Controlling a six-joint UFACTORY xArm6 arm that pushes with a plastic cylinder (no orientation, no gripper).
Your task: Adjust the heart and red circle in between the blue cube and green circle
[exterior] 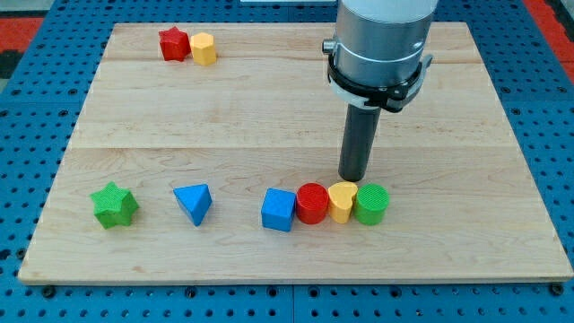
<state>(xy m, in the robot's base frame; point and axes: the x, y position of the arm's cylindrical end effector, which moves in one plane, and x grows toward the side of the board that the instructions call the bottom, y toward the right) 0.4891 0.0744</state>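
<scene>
Red circle and yellow heart already sit touching between the blue cube and green circle, and my tip, a bare rod that grips nothing, is just above the heart, so a careless shove could break the row.

- The arm shows at the upper right of centre in the frame as a broad cylinder, pale grey with a metallic sheen, cut off by the top edge.
- A black ring clamp circles the cylinder's lower rim, with small lugs jutting at its sides.
- Below the clamp a straight dark grey rod runs down, round and smooth.
- The rod ends in my tip, blunt and dark.
</scene>
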